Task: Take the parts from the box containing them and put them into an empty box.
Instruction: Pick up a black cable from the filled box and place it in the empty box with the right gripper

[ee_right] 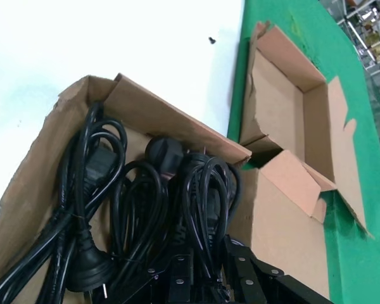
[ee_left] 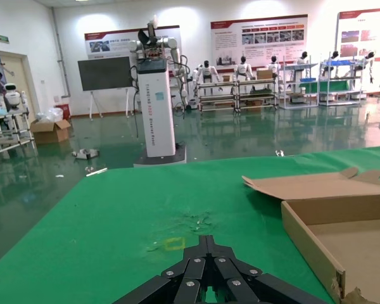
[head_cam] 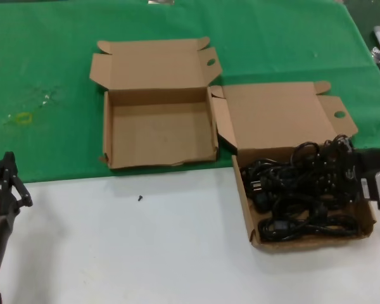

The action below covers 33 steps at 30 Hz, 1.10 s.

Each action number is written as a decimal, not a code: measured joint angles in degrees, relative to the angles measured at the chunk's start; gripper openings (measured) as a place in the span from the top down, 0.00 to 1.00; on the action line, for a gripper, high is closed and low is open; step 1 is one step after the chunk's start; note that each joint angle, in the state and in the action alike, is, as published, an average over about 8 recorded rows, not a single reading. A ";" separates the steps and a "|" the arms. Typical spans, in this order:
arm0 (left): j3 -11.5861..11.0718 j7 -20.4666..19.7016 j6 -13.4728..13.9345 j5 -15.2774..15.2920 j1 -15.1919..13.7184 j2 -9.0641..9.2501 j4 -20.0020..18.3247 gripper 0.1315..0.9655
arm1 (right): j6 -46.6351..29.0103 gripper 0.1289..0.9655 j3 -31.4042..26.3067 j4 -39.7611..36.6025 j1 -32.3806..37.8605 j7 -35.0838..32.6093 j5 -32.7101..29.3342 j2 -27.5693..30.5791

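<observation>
Coiled thin black power cords with moulded plugs point(head_cam: 304, 190) fill the shallow brown cardboard mailer box point(head_cam: 246, 202) on your right, heaped in tangled loops; that full box sits on the white table surface point(head_cam: 145, 247), its hinged lid point(head_cam: 278, 114) folded back over the green cloth point(head_cam: 50, 63). Your right gripper point(head_cam: 348, 166) is down at the far right corner of this box, among the cords; in the right wrist view its fingers point(ee_right: 183, 278) straddle a bundle of loops, but you cannot tell whether they are clenched on it. The twin cardboard box point(head_cam: 107, 136), with nothing inside, lies open on the green cloth just left of the full one, their flaps nearly touching. Your left gripper point(head_cam: 5, 180) is parked low at the left edge over the white surface, its fingers drawn together on nothing. A small dark screw-like speck point(head_cam: 140, 198) lies on the white surface just in front of the empty box.
</observation>
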 joint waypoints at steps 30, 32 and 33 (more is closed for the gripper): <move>0.00 0.00 0.00 0.00 0.00 0.00 0.00 0.99 | 1.30 0.89 -4.93 9.30 8.66 14.69 -3.97 -8.34; 0.00 0.00 0.00 0.00 0.00 0.00 0.00 0.99 | 1.34 0.89 -5.92 8.26 10.06 14.45 -4.51 -10.22; 0.00 0.00 0.00 0.00 0.00 0.00 0.00 0.99 | 1.37 0.89 -6.42 7.66 10.77 14.31 -4.76 -11.20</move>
